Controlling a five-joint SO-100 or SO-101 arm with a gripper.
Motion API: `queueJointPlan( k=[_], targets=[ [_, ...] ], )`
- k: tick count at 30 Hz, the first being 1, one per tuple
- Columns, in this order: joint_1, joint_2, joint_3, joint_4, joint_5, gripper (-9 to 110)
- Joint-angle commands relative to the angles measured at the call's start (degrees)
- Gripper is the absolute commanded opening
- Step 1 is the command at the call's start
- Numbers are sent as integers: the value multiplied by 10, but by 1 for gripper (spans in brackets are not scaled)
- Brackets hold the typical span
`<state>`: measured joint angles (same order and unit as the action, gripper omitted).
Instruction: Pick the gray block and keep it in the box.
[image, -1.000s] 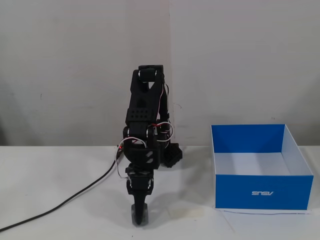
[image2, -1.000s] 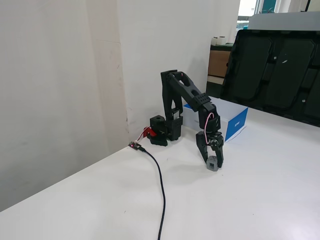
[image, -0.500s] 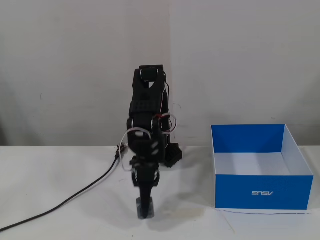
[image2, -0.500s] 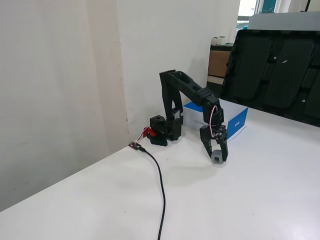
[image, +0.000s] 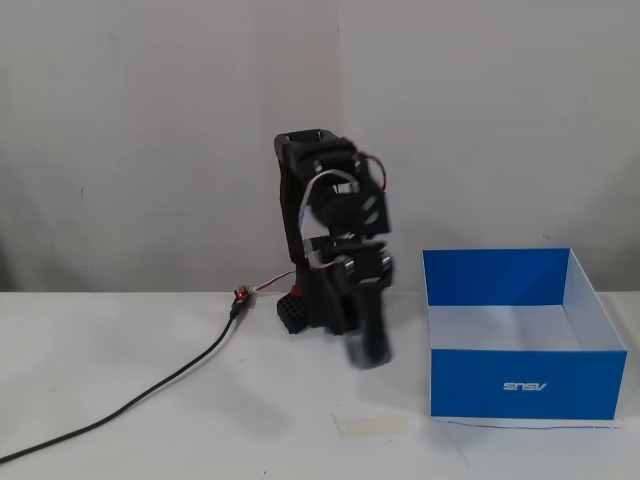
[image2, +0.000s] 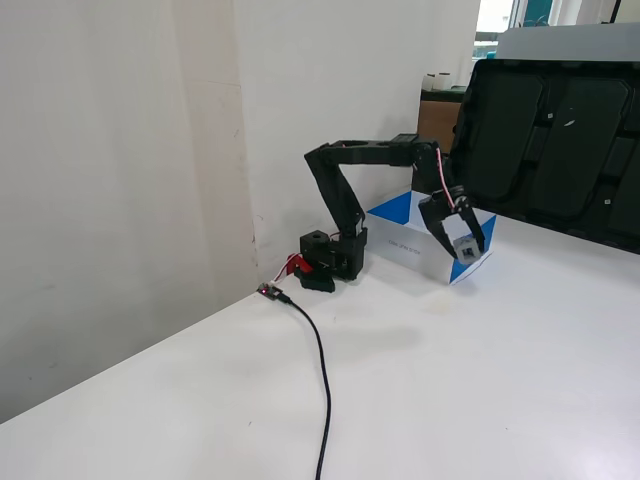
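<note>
A black robot arm (image2: 370, 155) reaches out from its base (image2: 325, 262) at the back of a white table (image2: 480, 400), its forearm level and its gripper (image2: 466, 245) hanging clear of the tabletop, in a fixed view. The jaws are pinching the gray block (image2: 464, 247), which shows pale between the two dark fingers, lifted off the table and seen against the near blue wall of the box (image2: 410, 240) at right of centre in that frame. In a fixed view from the front, the gripper (image: 365, 352) appears as a blurred dark shape below the arm's wired wrist, at centre frame and just left of the box (image: 525, 385); the block cannot be made out there. The box stands open on the right side of that frame, with bright blue walls, a white floor and a small white logo on its front face. A pale strip of tape (image: 375, 425) lies flat on the table at lower centre, in front of the arm. A black cable (image: 130, 405) runs from a small red-tipped connector (image: 240, 294) beside the base toward the lower left corner of the frame.
</note>
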<state>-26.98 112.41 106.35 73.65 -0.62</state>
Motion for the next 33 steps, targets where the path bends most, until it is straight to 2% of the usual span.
queueJointPlan(
  k=[1,14,25,29,33],
  targets=[
    [-91,61,-46,4,11,6],
    [-322,77,-11,-33,46,6],
    [-426,29,8,-95,78,7],
    [-446,28,16,-99,78,24],
    [-449,24,22,-101,73,28]
  ],
)
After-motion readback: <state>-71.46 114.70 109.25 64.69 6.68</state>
